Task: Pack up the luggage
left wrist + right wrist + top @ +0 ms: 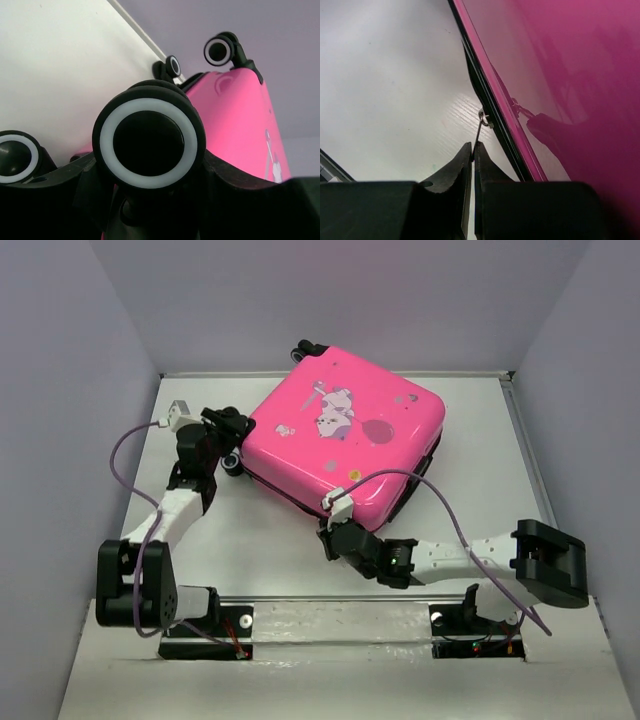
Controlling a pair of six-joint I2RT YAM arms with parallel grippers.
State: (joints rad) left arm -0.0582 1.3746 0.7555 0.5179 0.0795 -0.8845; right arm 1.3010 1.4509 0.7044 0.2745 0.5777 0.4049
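You're looking at the luggage (pixel 345 435) lying closed at the table's (pixel 262 552) far edge. Only the right wrist view is showing your right gripper (pixel 472 146) pinching the zipper pull (pixel 479 128). The left wrist view is showing 1 wheel (pixel 148 142) sitting between the left gripper's (pixel 234 444) fingers; can't tell if it's clamping.

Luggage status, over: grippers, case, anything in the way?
Left gripper around a wheel, grip unconfirmed. Right gripper shut on zipper pull. Luggage lid down, flat on table. No obstruction seen.

Luggage (pixel 345 435) on table (pixel 262 545), left pincer (pixel 236 443) at its left corner, right pincer (pixel 327 531) at near edge
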